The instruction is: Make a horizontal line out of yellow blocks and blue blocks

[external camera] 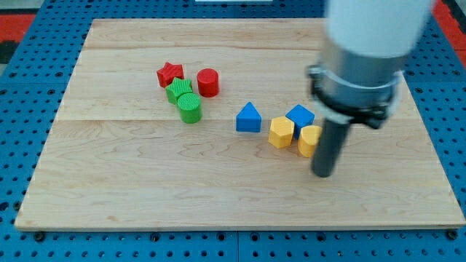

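A blue triangular block (248, 118) lies near the board's middle. To its right sit a yellow hexagonal block (281, 132), a blue block (300, 116) behind it, and a second yellow block (309, 140), partly hidden by the rod. My tip (322, 175) is moving just below and to the right of that second yellow block, very close to it; I cannot tell if it touches.
A red star block (170, 73), a red cylinder (208, 82), a green block (178, 90) and a green cylinder (189, 108) cluster at upper left of centre. The wooden board (145, 182) lies on a blue pegboard. The arm's white and grey body (364, 58) hides the upper right.
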Motion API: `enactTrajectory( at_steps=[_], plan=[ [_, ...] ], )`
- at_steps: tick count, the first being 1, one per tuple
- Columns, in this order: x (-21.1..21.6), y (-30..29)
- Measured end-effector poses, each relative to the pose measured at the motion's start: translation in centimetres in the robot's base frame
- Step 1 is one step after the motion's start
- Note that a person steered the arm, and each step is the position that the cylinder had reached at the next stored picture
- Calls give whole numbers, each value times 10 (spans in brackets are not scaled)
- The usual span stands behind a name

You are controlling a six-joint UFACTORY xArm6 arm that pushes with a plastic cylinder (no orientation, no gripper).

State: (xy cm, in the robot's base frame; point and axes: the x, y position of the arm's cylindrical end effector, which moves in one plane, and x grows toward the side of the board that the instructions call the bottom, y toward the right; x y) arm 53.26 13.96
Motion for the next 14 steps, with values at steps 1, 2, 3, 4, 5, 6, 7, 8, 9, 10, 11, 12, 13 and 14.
enactTrajectory(
  at_steps=[1, 2, 3, 4, 5, 6, 7, 8, 9, 10, 11, 12, 13, 14],
  plan=[
    [-27, -5],
    [-27, -68],
    [-29, -102],
    [-57, -83],
    [-57, -66],
    [-59, -59],
    [-44, -56],
    [-49, -1],
    [-110, 46],
    [-130, 25],
    [-159, -3],
    [-123, -40],
    [-119, -24],
    [-112, 2]
  ],
)
